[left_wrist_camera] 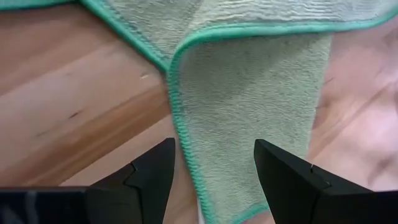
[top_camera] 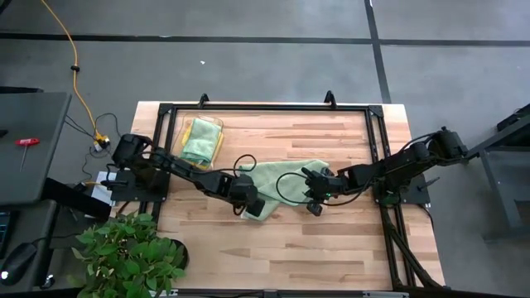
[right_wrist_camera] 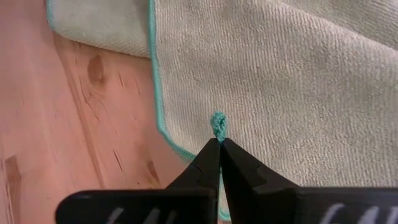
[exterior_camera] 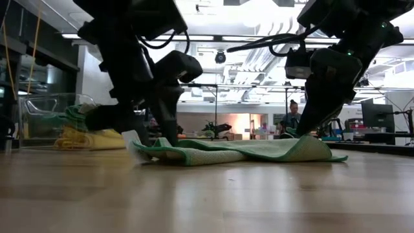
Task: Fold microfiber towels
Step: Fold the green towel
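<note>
A pale green microfiber towel point(top_camera: 281, 182) with a teal hem lies rumpled and partly folded over at the middle of the wooden table. My left gripper point(top_camera: 251, 204) is low at the towel's near left end. It is open, with one finger on each side of a narrow folded-over flap point(left_wrist_camera: 249, 124). My right gripper point(top_camera: 317, 201) is down at the towel's right part and shut on its hem. In the low view the towel point(exterior_camera: 259, 150) lies in low folds between the two grippers. My left gripper stands astride the flap; I cannot tell whether its fingers touch the cloth. My right gripper pinches a small bit of the teal hem point(right_wrist_camera: 217, 124) between its two fingertips, slanting down from the table's right side. The bit pokes out past the tips, and the rest of the towel lies slack on the table.
A clear bin point(top_camera: 201, 139) at the far left holds yellow and green towels. A leafy plant point(top_camera: 128, 248) stands off the near left corner. A black frame rail point(top_camera: 377, 149) runs around the table. A person point(exterior_camera: 292, 113) is far back in the room.
</note>
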Robot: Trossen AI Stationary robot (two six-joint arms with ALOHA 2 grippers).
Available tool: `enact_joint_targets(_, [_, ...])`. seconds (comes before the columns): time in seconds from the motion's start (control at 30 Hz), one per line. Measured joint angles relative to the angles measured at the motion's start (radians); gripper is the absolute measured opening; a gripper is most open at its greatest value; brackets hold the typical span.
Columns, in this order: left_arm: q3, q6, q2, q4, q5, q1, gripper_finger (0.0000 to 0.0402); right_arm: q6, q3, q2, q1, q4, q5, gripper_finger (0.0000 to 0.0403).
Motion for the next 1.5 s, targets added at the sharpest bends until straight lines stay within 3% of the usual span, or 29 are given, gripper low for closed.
enact_joint_targets(0.37, [0.001, 0.064, 0.002, 0.077, 0.185, -0.001, 0.0209, 0.008, 0.000, 0.000, 0.000, -0.011, 0.005, 0.0000])
enact_joint_targets(0.73, [0.001, 0.130, 0.002, 0.041, 0.258, 0.008, 0.0202, 0.007, 0.000, 0.000, 0.000, -0.013, 0.006, 0.0000])
enact_joint_targets(0.87, [0.001, 0.156, 0.001, 0.038, 0.246, 0.008, 0.0161, 0.007, 0.000, 0.000, 0.000, -0.013, 0.006, 0.0000])
enact_joint_targets(1.13, [0.000, 0.221, -0.061, 0.011, 0.180, 0.022, 0.0011, -0.021, 0.000, -0.066, 0.000, -0.035, 0.001, 0.0000])
enact_joint_targets(1.5, [0.001, 0.370, -0.260, -0.082, 0.137, 0.131, 0.0002, -0.077, 0.075, -0.313, -0.074, -0.268, 0.020, 0.0000])
